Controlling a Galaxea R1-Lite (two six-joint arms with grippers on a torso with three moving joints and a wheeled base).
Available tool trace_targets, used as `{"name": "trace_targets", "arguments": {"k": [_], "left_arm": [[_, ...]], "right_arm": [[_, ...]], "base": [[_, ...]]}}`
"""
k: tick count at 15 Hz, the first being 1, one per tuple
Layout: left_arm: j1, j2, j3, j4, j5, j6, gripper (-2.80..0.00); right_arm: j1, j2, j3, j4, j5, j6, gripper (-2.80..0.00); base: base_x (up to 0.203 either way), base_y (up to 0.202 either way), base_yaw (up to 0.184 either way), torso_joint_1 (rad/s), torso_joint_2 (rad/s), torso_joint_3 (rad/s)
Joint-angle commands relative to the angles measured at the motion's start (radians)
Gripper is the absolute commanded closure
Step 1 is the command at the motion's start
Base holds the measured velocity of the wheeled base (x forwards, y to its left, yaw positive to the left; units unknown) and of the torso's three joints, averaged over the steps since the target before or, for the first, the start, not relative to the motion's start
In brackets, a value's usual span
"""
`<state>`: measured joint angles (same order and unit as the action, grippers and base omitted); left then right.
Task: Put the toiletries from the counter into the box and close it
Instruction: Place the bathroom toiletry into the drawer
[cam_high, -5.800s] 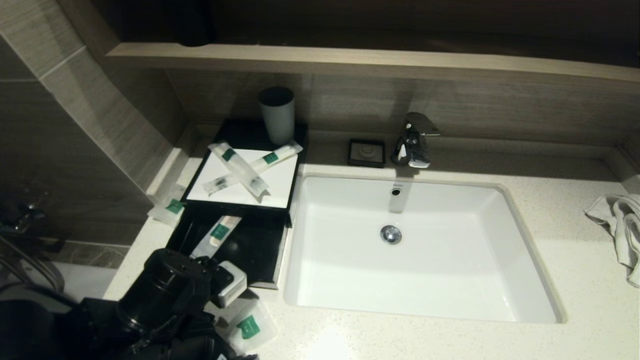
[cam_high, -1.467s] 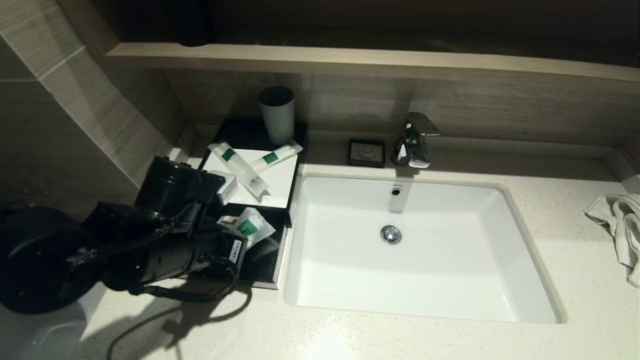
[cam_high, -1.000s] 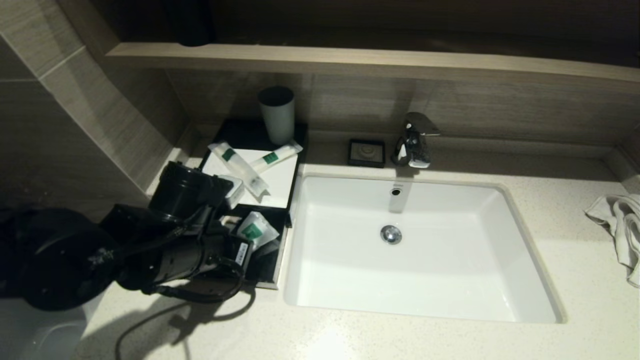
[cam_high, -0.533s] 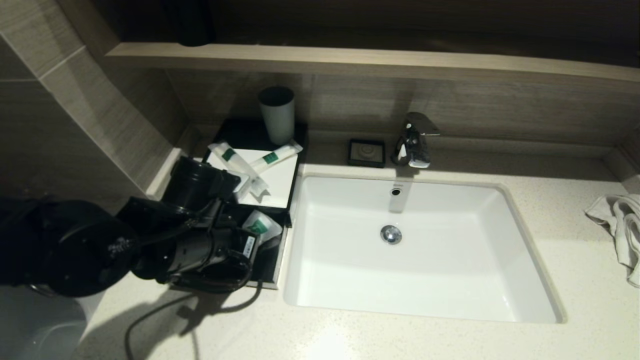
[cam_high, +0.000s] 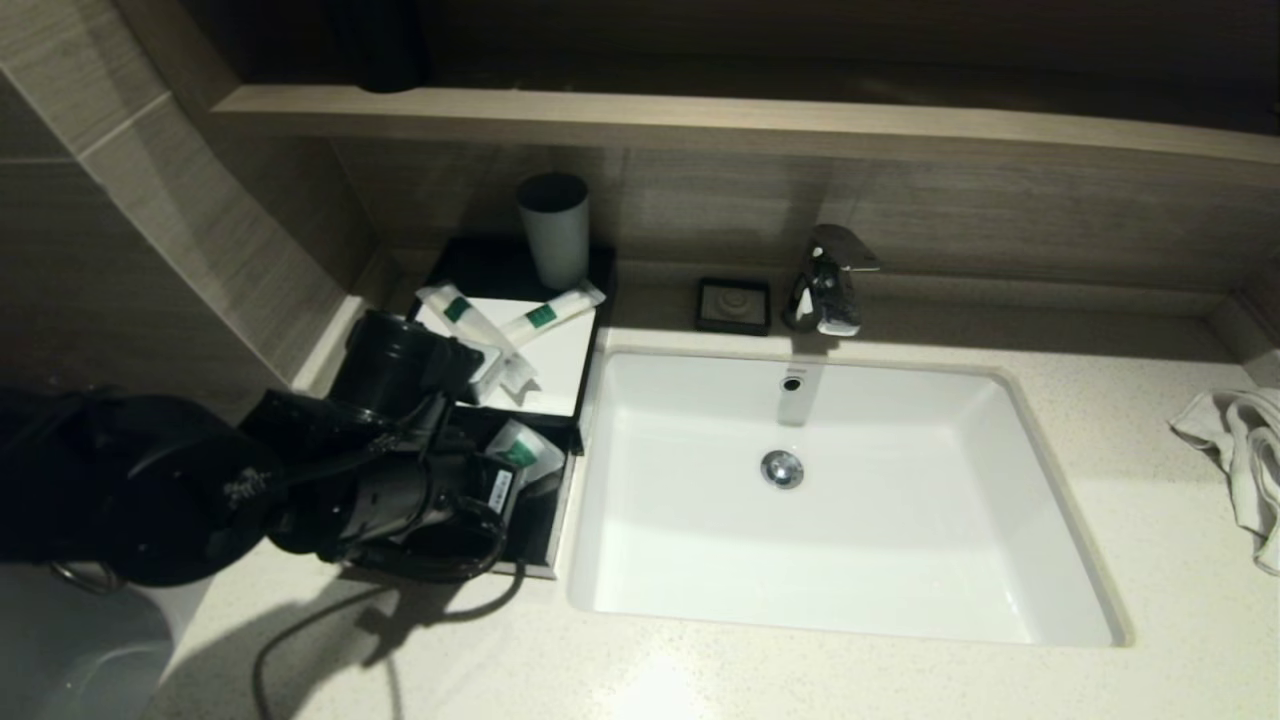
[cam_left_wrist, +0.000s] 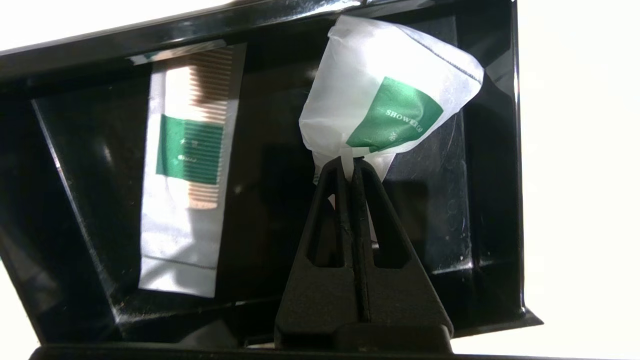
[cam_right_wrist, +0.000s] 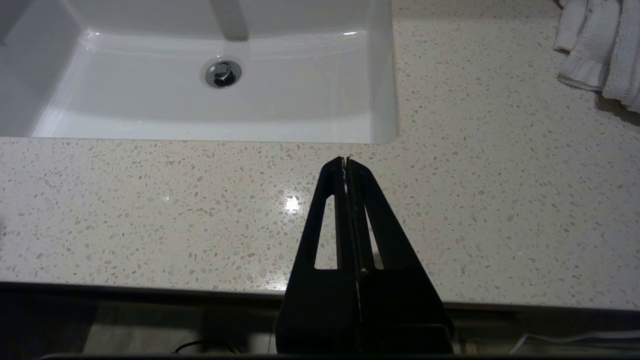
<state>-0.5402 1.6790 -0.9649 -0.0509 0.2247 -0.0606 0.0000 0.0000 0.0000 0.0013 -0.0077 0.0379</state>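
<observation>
Left gripper (cam_left_wrist: 350, 162) pinched tight on a pouch (cam_left_wrist: 387, 107), green label, held over the open drawer (cam_left_wrist: 495, 210) of the box (cam_high: 545, 385); comb packet (cam_left_wrist: 187, 165) lies flat inside. Two slim packets (cam_high: 505, 325) crossed on the box's white top, cup (cam_high: 553, 228) behind them. Counter (cam_high: 1150, 540) speckled cream stone, white basin (cam_high: 830, 500) set in, tap (cam_high: 828, 280) and soap dish (cam_high: 734, 305) at the back, towel (cam_high: 1240, 450) far right. Wood-grain wall, shelf (cam_high: 700, 120) above. Right gripper (cam_right_wrist: 346, 162) closed, empty, parked at the counter's near edge.
</observation>
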Motion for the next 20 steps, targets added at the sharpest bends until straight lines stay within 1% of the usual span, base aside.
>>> {"name": "trace_targets", "arguments": {"k": [1, 5, 7, 9, 12, 20], "left_arm": [[0.0, -0.024, 0.002, 0.015, 0.001, -0.001, 0.0], [0.0, -0.042, -0.025, 0.119, -0.004, -0.012, 0.0], [0.0, -0.042, -0.047, 0.176, -0.008, -0.035, 0.0], [0.0, -0.032, -0.078, 0.205, -0.019, -0.049, 0.0], [0.0, -0.015, -0.105, 0.227, -0.021, -0.05, 0.0], [0.0, 0.053, -0.15, 0.226, -0.021, -0.056, 0.0]], "right_arm": [[0.0, 0.0, 0.0, 0.0, 0.0, 0.0, 0.0], [0.0, 0.0, 0.0, -0.001, 0.0, 0.0, 0.0], [0.0, 0.0, 0.0, -0.001, 0.0, 0.0, 0.0], [0.0, 0.0, 0.0, 0.0, 0.0, 0.0, 0.0], [0.0, 0.0, 0.0, 0.0, 0.0, 0.0, 0.0], [0.0, 0.002, 0.0, -0.001, 0.0, 0.0, 0.0]], "base": [[0.0, 0.0, 0.0, 0.0, 0.0, 0.0], [0.0, 0.0, 0.0, 0.0, 0.0, 0.0], [0.0, 0.0, 0.0, 0.0, 0.0, 0.0], [0.0, 0.0, 0.0, 0.0, 0.0, 0.0], [0.0, 0.0, 0.0, 0.0, 0.0, 0.0], [0.0, 0.0, 0.0, 0.0, 0.0, 0.0]]}}
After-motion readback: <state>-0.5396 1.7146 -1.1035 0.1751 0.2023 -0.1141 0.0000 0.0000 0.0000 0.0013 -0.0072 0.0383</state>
